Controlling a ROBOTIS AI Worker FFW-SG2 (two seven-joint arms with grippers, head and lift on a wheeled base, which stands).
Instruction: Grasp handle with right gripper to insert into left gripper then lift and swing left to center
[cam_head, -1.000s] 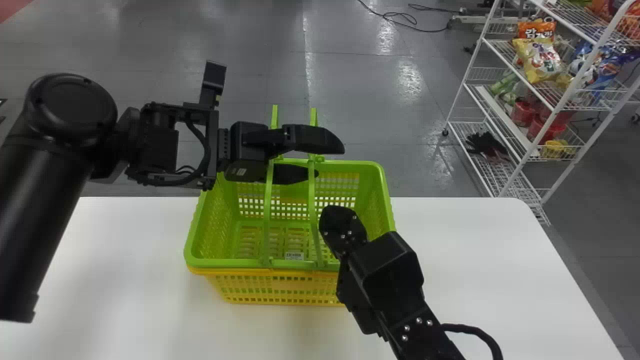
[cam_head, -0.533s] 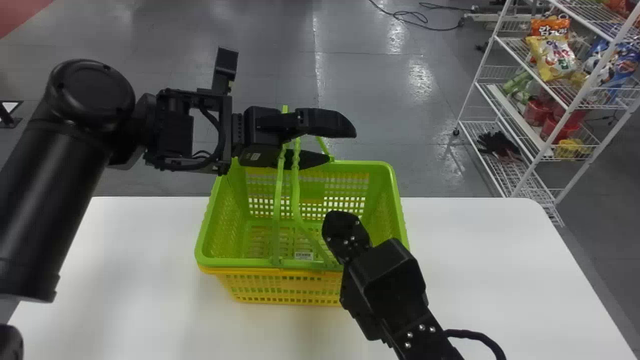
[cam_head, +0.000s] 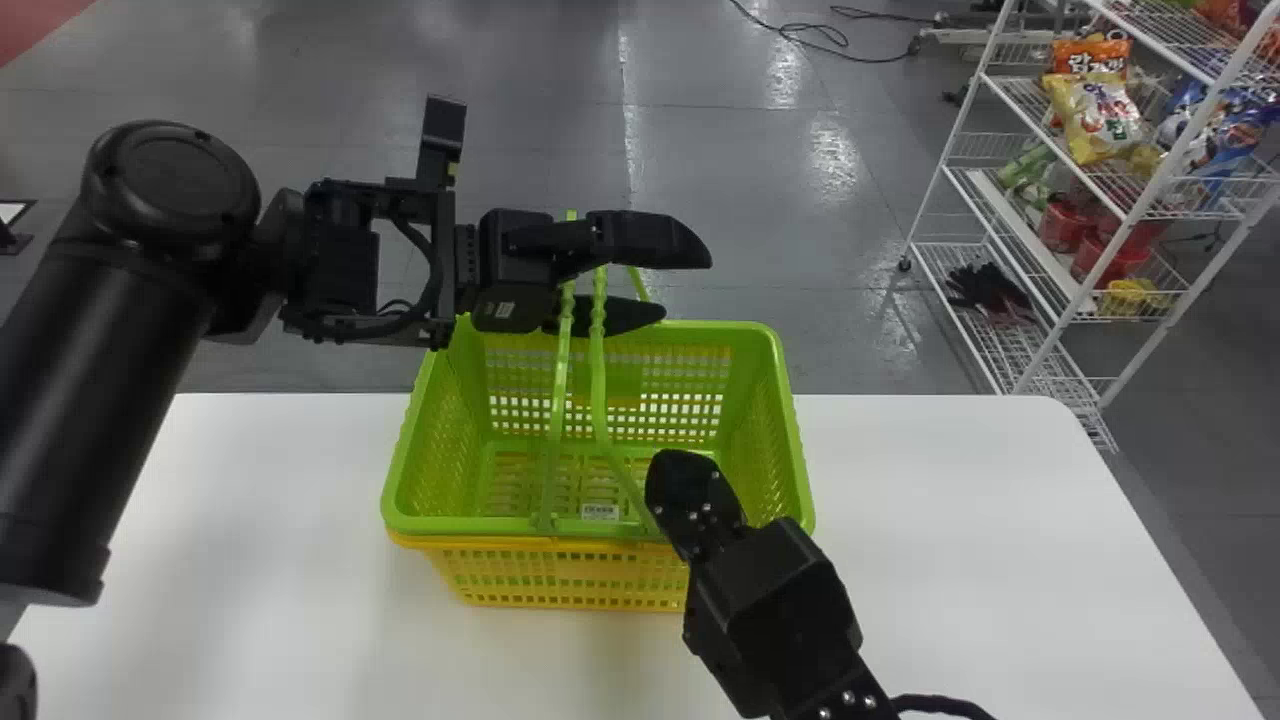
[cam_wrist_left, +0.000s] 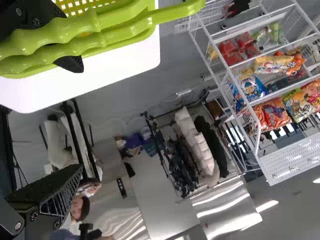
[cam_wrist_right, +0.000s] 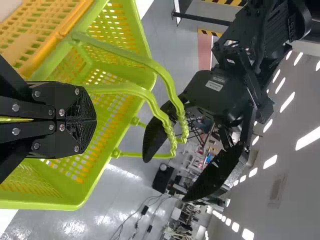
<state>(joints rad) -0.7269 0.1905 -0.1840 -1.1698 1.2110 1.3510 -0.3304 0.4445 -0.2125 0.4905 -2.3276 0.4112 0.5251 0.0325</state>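
Drew right tool (cam_wrist_right: 94, 120) slightly back, clenched on nothing. Appeared to be seating handles (cam_head: 598, 380) in spread left tool (cam_head: 685, 282), with basket (cam_head: 460, 524) on surface (cam_head: 950, 550); needed next to clamp both before lifting.

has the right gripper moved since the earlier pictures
Yes: in the head view, the right gripper has come down the picture, toward the robot, and its tip is now closer to the green basket's near rim.

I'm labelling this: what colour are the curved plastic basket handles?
The curved plastic basket handles are lime green, clearest in the right wrist view.
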